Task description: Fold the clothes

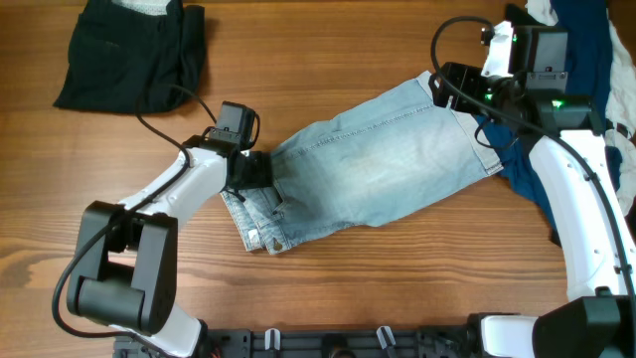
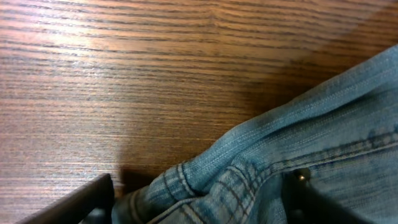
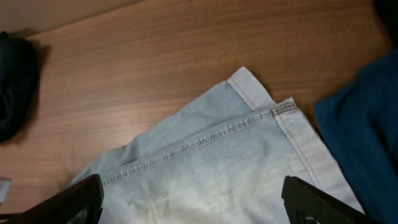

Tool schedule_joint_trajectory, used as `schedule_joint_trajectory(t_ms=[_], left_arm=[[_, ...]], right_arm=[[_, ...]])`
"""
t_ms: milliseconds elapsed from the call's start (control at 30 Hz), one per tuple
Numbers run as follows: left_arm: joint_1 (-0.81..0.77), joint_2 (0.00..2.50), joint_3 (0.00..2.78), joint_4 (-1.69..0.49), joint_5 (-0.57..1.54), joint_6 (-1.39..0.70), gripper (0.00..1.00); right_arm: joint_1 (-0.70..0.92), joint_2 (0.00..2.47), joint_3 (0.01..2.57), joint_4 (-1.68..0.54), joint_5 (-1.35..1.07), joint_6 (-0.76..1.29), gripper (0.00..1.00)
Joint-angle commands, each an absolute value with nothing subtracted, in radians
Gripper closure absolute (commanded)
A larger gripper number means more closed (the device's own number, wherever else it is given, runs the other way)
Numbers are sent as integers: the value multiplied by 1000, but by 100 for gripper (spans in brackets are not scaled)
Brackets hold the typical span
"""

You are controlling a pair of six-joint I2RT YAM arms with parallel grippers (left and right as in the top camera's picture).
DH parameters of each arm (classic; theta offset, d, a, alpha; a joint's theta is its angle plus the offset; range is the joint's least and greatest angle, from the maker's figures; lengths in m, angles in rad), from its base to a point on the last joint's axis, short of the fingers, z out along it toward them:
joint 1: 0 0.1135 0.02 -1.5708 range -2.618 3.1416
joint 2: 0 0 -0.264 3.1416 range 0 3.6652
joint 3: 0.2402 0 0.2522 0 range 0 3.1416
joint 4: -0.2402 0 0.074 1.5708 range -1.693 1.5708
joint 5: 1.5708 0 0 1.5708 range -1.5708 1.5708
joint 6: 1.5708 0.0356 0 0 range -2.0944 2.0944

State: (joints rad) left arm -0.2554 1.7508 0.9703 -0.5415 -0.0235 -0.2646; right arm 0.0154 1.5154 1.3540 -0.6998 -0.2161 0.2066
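Observation:
The pale blue denim shorts [image 1: 378,164] lie flat and slanted across the table's middle, with the waist end at lower left and the leg hem at upper right. My left gripper [image 1: 256,171] is open, and its fingers straddle the bunched waistband seam [image 2: 199,208]. The denim [image 2: 323,124] fills the lower right of the left wrist view. My right gripper [image 1: 447,88] is open high above the hemmed leg end [image 3: 193,205]. The shorts' hem corner [image 3: 255,87] shows in the right wrist view.
A folded black garment [image 1: 129,50] lies at the far left and shows in the right wrist view [image 3: 12,81]. A navy-blue shirt [image 1: 591,45] with white pieces [image 1: 542,12] is heaped at the right, beside the hem [image 3: 360,143]. Bare wood lies in front.

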Motion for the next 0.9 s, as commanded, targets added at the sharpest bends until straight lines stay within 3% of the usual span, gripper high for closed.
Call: schedule_joint_trajectory(t_ms=[0,167,533,633,767,867], left_arm=[[-249,1752,969,-538,-8,-216,36],[-249,1657,971,-546,-6,-216,53],[-250,1501,967,-656,71,-216,50],[-250,1548,966,-658,49,-216,39],[-245,1617,966,-609,-66,-216,15],[-231,1649,966,-582,-53,-216,10]], right_arm=[[17,1529,1353,-670,-199,183,9],[17,1532,1353,-645,-199,179,9],[17,1550,1353,-628,-199,174,9],[17,1562,1353,-626,-204,158,9],[17,1581,1353,-620,-204,157,9],[17,1594,1353,-621,-204,157,10]])
